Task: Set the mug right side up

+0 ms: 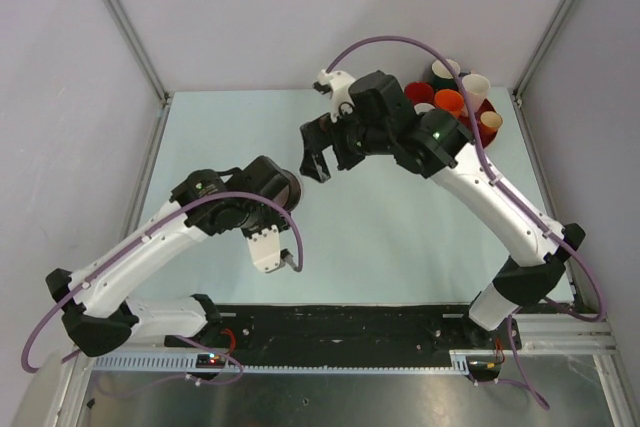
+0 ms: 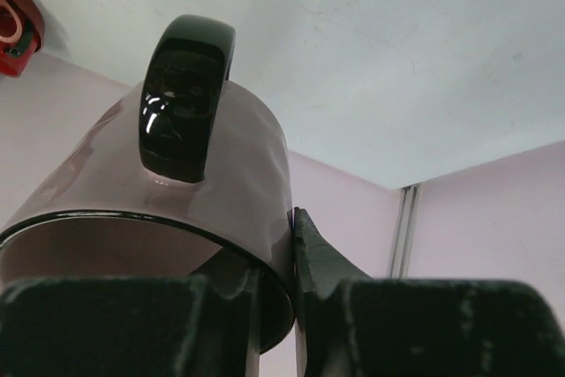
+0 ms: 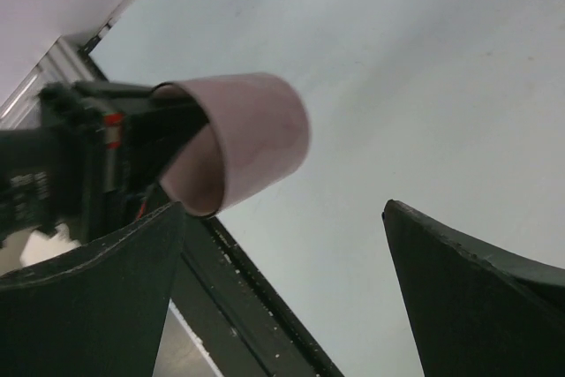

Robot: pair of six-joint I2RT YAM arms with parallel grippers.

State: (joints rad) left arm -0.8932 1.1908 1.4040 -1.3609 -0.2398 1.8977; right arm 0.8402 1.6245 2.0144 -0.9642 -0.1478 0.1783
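2 arms (image 1: 150, 247). 1 mug (image 2: 238, 165). Approx 6 cups (image 1: 449, 101), bunched at far right corner; some hidden, exact no. unclear.

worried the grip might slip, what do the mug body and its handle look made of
Mug body: likely ceramic with a satin mauve glaze, judging by its soft, diffuse sheen; plastic can't be ruled out. Handle: probably the same, with high-gloss black glaze, showing sharp mirror-like highlights.

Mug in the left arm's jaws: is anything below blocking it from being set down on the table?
Nothing visible does. The mug is clamped by the left gripper above bare table; the cups stand in the far right corner, and the open right gripper is beside it.
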